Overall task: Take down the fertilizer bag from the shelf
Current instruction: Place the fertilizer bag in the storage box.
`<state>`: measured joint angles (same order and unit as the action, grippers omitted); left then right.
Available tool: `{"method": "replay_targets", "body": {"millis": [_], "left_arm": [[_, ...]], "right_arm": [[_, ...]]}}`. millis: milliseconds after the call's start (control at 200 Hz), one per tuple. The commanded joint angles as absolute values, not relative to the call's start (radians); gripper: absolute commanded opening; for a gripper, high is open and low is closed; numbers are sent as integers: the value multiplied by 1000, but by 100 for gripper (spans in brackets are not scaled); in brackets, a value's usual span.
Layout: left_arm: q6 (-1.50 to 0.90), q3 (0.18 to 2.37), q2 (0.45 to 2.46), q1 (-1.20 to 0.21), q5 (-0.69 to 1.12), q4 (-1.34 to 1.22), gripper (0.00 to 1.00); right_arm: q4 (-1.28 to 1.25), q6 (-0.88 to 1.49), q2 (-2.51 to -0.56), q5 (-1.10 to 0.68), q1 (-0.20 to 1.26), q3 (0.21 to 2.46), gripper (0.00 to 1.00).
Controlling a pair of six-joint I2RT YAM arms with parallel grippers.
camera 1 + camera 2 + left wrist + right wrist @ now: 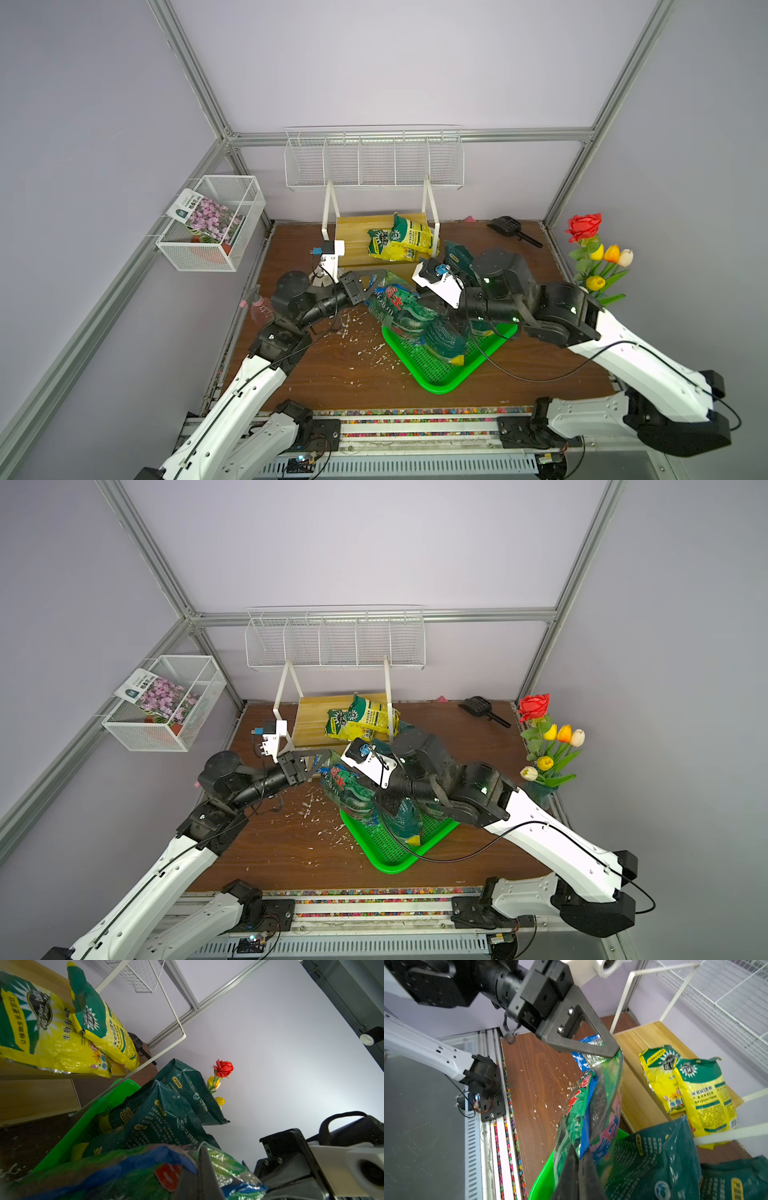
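Left gripper [375, 281] and right gripper [580, 1156] each pinch an opposite edge of the glossy green fertilizer bag [395, 305]; bag hangs clear of the shelf [353, 235], just near of it, over far-left part of green tray [441, 376]. Risks: slick film slipping from thin pinches; uneven lowering tearing the film; bag toppling dark green bags [654, 1157] crowding tray.

The left arm [257, 374] reaches forward and bends inward at the elbow, its left gripper [613, 1053] pinched on one end of a green bag [571, 1124]. The right arm [644, 361] folds inward opposite, its right gripper [579, 1159] clamped on the same bag.
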<state>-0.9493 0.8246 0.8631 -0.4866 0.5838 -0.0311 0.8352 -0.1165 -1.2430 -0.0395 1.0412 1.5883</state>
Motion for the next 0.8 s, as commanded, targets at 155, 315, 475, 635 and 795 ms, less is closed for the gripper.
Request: {"method": "replay_targets", "body": {"millis": [155, 315, 475, 635, 795], "left_arm": [[-853, 830, 892, -579, 397, -37, 0], [-839, 789, 905, -581, 387, -4, 0], [-838, 742, 928, -587, 388, -7, 0], [-835, 727, 973, -601, 389, -39, 0], [-810, 751, 1053, -633, 396, -44, 0]], "right_arm": [[884, -73, -1115, -25, 1063, 1570, 0], [899, -40, -1103, -28, 1062, 1530, 0], [917, -17, -1097, -18, 1063, 1506, 0], [928, -8, -1077, 18, 1065, 1499, 0], [943, -3, -1062, 32, 1065, 1507, 0]]}}
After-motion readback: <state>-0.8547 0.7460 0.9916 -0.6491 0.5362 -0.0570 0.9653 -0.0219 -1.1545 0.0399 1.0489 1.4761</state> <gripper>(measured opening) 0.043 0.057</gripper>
